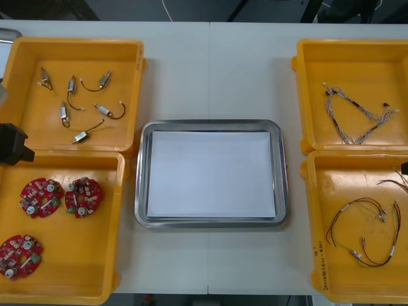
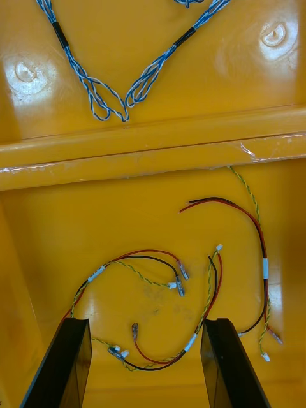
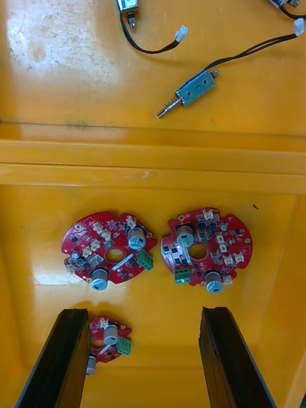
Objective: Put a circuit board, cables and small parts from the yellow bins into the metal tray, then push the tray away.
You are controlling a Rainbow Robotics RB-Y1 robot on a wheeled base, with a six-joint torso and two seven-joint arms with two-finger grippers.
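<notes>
My left gripper (image 3: 145, 360) hangs open over the near left yellow bin (image 1: 70, 280), well above three round red circuit boards. One board (image 3: 109, 338) lies between its fingers, and two more (image 3: 108, 250) (image 3: 207, 245) lie just beyond them. My right gripper (image 2: 145, 363) stands open above the near right yellow bin (image 1: 331, 255), with red and yellow cables (image 2: 159, 280) under and ahead of the fingers. Between the bins sits the metal tray (image 1: 211, 124), white inside with nothing in it. The left arm (image 1: 13, 144) shows at the table's left edge.
The far left bin (image 1: 127, 51) holds several small metal parts (image 1: 72, 84) with black leads. A twisted blue and white cable (image 1: 357, 115) lies in the far right bin (image 1: 306, 57). Bare table stretches beyond the tray.
</notes>
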